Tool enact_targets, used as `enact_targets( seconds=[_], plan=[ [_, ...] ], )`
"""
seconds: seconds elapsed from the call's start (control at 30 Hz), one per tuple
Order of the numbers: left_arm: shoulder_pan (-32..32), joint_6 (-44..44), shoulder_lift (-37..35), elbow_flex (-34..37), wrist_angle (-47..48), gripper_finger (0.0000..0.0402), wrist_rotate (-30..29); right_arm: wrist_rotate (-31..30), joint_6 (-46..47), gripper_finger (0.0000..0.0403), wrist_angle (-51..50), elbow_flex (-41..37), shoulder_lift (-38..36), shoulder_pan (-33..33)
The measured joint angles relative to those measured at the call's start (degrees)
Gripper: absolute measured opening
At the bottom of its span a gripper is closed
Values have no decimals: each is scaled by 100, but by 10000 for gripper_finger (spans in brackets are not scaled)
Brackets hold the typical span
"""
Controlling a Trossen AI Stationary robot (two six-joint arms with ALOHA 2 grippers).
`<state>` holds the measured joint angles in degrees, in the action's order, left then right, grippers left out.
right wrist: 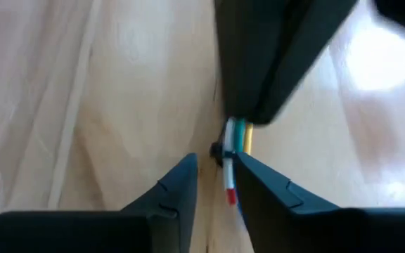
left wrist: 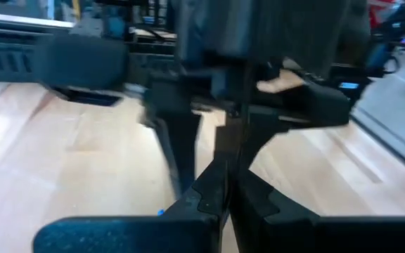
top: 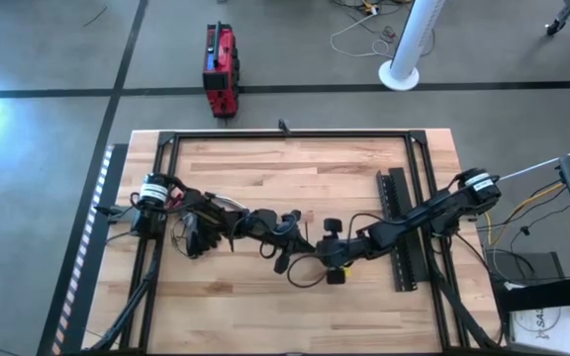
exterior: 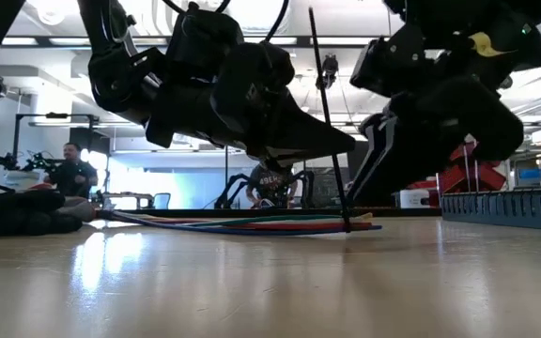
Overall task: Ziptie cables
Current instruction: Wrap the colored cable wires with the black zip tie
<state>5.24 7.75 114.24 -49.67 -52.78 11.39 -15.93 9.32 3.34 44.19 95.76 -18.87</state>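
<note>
The cables (exterior: 242,223) lie flat on the wooden table, a bundle of thin coloured wires; their white, green and yellow strands (right wrist: 236,137) show just past my right fingers. The ziptie (exterior: 327,113), a thin black strip, stands nearly upright with its lower end at the cables. My left gripper (top: 300,243) reaches in from the table's left and is shut on the strip. My right gripper (right wrist: 215,165) points down at the ziptie's foot. A narrow gap shows between its fingers, with a small black piece (right wrist: 217,150) just past the tips. My left gripper pinches the ziptie's shaft (left wrist: 229,151) between its two fingers, partway up the strip. The fingers come in about level from the table's left and lie across it. The strip rises out of the hold, its lower end (exterior: 348,225) down at the cables. Of my right gripper, I cannot tell whether its fingertips touch the ziptie or the cables.
A long black perforated bar (top: 401,227) lies on the right part of the table. A black frame rail (top: 285,133) runs round the tabletop. Bare wood lies toward the near edge. People (exterior: 73,171) sit in the room beyond the far edge.
</note>
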Motion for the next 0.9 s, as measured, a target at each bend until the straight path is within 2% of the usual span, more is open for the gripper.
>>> enact_targets(
  seconds=[0.1, 0.23, 0.37, 0.5, 0.7, 0.9],
  plan=[
    [15, 2, -4, 0, 9, 0, 12, 23, -338, 101, -10, 4, -57, 0],
    [52, -16, -11, 0, 6, 0, 47, 542, -936, 110, 102, 8, -75, 9],
    [102, -101, -11, 0, 10, 0, 309, 721, -1546, 113, 237, 8, -35, 42],
    [207, -101, -11, 0, 20, 0, 314, 831, -2143, 107, 316, 8, -35, 165],
    [417, 117, -11, -2, 375, 0, 316, 1755, -2757, 94, 444, 6, -35, 510],
    [691, 452, -11, -2, 795, 0, 314, 2616, -3176, 80, 1223, 10, 171, 803]
  ],
)
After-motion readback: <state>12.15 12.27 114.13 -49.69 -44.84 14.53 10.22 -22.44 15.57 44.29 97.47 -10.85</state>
